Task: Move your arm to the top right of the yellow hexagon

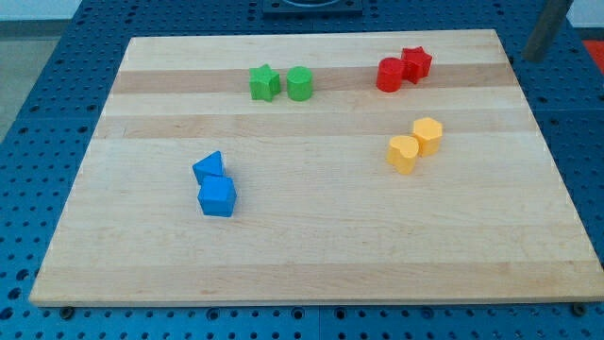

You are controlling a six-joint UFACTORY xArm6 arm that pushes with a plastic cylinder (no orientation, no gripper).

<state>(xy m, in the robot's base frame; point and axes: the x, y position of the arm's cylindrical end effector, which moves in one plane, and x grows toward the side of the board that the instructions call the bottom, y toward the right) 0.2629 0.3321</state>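
The yellow plastic hexagon block (428, 135) stands on the pale wooden board (311, 255), right of the board's middle. It sits upright on a flat face, its six-sided top turned upward. It is squat and nearly as wide as tall, so no long axis or pointing direction can be told.

Touching the hexagon at its lower left is a yellow plastic heart-shaped block (403, 153). Toward the view's top from the hexagon, near the board's far edge, a red plastic cylinder-like block (389, 74) touches a red plastic star block (416, 63). Well to the hexagon's upper left, a green plastic star block (264, 82) stands just beside a green plastic cylinder-like block (299, 83). Far to the hexagon's lower left, a blue plastic triangular block (209, 168) touches a blue plastic cube (217, 196).

My tip shows at the view's top right, just off the board's right edge and low over the blue surface, to the upper right of the red blocks, and no open or closed gripper state can be read.
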